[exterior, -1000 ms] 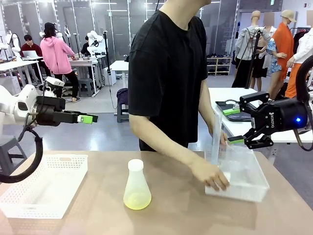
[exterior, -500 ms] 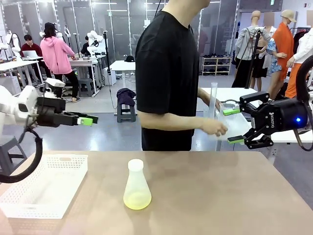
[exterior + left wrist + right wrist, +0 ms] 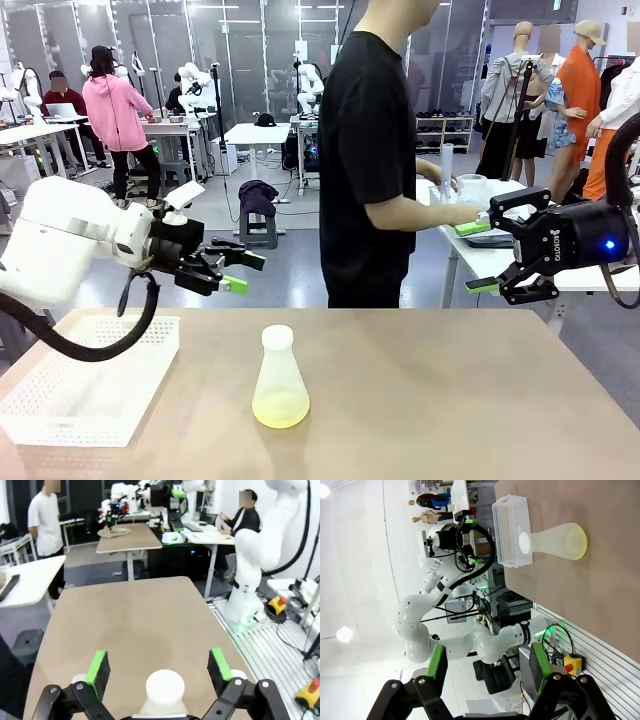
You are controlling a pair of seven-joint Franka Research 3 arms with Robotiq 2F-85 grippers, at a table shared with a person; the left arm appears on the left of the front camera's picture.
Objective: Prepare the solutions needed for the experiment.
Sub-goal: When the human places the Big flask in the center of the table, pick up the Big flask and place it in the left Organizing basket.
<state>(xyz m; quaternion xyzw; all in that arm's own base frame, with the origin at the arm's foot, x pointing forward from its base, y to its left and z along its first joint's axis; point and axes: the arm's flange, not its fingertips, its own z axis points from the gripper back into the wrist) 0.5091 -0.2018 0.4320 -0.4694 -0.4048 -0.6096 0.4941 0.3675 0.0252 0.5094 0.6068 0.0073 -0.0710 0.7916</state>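
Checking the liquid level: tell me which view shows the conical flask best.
The front view: the conical flask stands upright and whole, its pale yellow liquid layer clear at the bottom. The right wrist view shows it whole but sideways. The left wrist view looks down on its white mouth, liquid hidden.

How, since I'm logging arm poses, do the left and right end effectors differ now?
The left end effector hangs over the left half of the table, tilted down toward the conical flask. The right end effector hangs by the table's far right edge, level, pointing sideways. Both are open, empty, green-padded.
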